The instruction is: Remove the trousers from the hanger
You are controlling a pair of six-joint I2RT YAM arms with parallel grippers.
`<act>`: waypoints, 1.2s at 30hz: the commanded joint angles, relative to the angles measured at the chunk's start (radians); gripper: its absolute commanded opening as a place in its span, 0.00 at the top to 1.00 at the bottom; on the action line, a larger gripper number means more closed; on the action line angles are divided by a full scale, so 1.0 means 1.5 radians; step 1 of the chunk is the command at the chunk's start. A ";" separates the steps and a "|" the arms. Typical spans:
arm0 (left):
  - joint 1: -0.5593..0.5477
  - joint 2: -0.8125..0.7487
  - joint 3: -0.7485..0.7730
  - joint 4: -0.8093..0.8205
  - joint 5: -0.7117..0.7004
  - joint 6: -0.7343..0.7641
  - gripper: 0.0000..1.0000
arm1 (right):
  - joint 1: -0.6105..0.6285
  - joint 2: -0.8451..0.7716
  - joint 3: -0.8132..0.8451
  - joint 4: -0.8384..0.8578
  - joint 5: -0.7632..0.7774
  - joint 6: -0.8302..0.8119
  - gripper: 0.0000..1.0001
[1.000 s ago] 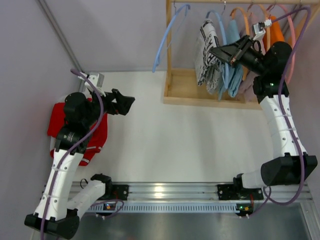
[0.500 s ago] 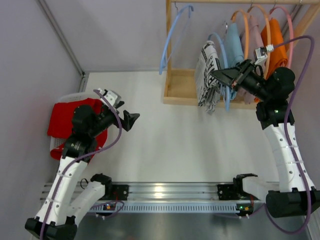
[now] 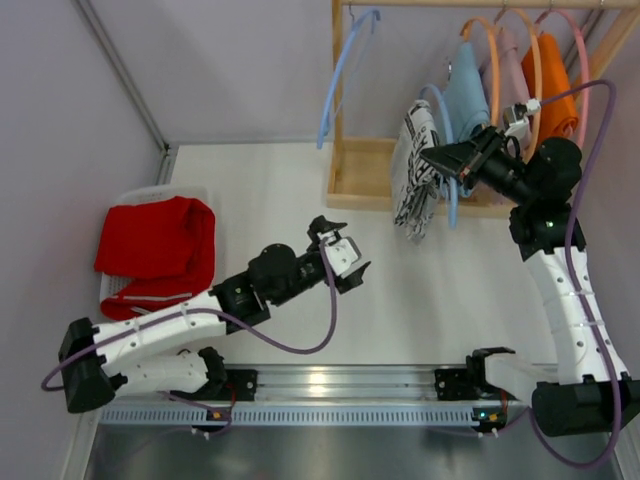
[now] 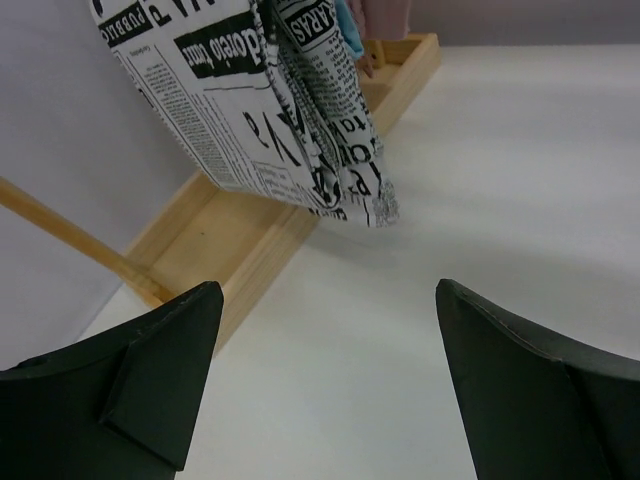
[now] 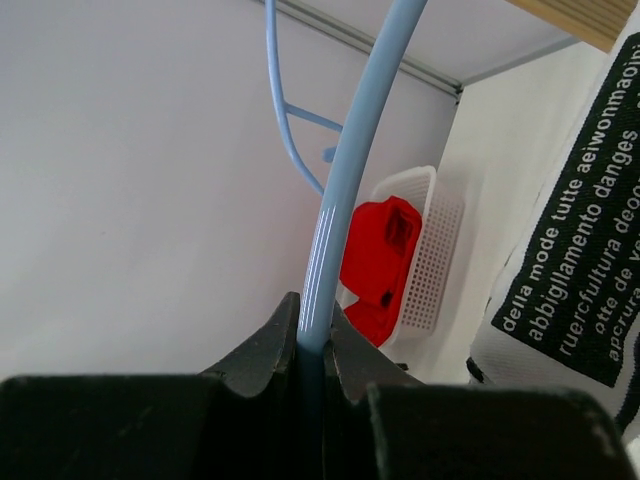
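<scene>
The right hand [image 3: 441, 157] is pinched tight on a pale blue hanger [image 5: 352, 170] just beside the white, black-printed trousers [image 3: 412, 175]. These hang at the wooden rack [image 3: 362, 190] next to a light blue pair [image 3: 466, 95], a mauve pair [image 3: 509, 75] and an orange pair [image 3: 556, 80]. The left hand [image 3: 347, 262], spread wide and holding nothing, hovers over the bench [image 3: 260, 190], facing them. Red trousers [image 3: 155, 245] lie in the white basket [image 3: 112, 292]. The hanger hooks are cut off.
</scene>
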 commanded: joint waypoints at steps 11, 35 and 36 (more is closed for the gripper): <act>-0.048 0.241 0.147 0.351 -0.152 0.024 0.05 | 0.017 -0.006 0.124 0.156 -0.007 0.012 1.00; 0.064 0.455 0.278 0.455 -0.137 0.066 0.12 | 0.042 0.003 0.206 0.143 -0.015 0.011 1.00; 0.076 0.461 0.282 0.456 -0.137 0.064 0.12 | 0.043 0.003 0.208 0.144 -0.015 0.011 1.00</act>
